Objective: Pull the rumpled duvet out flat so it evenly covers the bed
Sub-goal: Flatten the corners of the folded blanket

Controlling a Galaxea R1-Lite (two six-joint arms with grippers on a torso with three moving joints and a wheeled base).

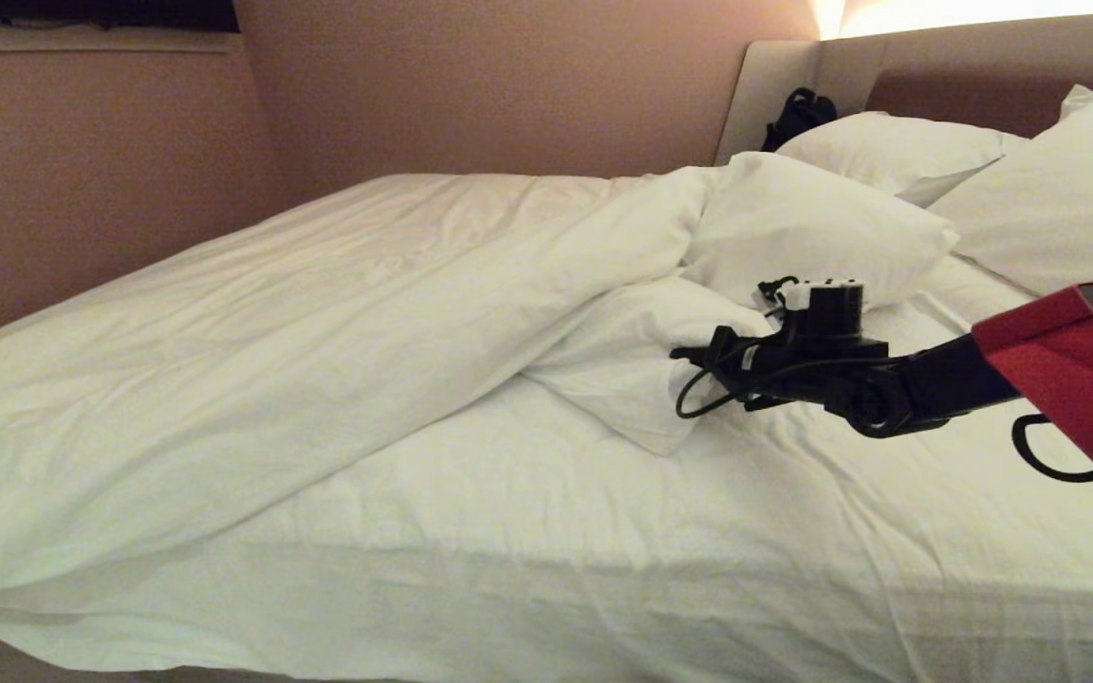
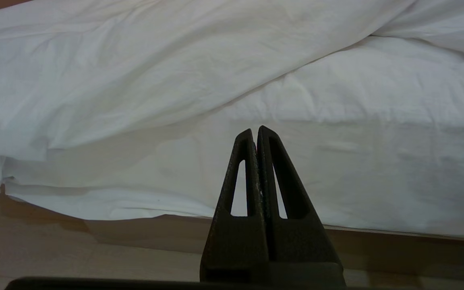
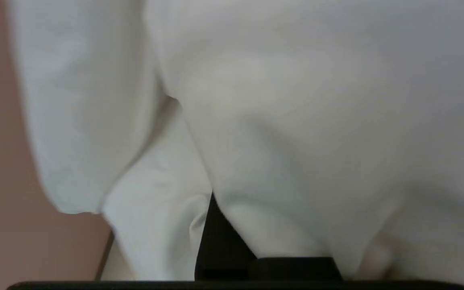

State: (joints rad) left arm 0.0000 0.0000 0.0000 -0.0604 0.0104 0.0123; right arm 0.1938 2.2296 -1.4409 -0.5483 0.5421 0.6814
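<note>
The right tool (image 1: 689, 365) pinches the puffy, creased white duvet (image 1: 622, 370); the left tool (image 2: 255, 135) is pressed together beside the bed (image 2: 377, 193).

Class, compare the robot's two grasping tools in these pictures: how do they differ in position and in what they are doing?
The right tool reaches over the white-sheeted bed, shut on a bunched corner of the puffy white duvet. The left tool hangs low beside the bed's edge, shut on nothing. Both are black with their fingers closed.
</note>
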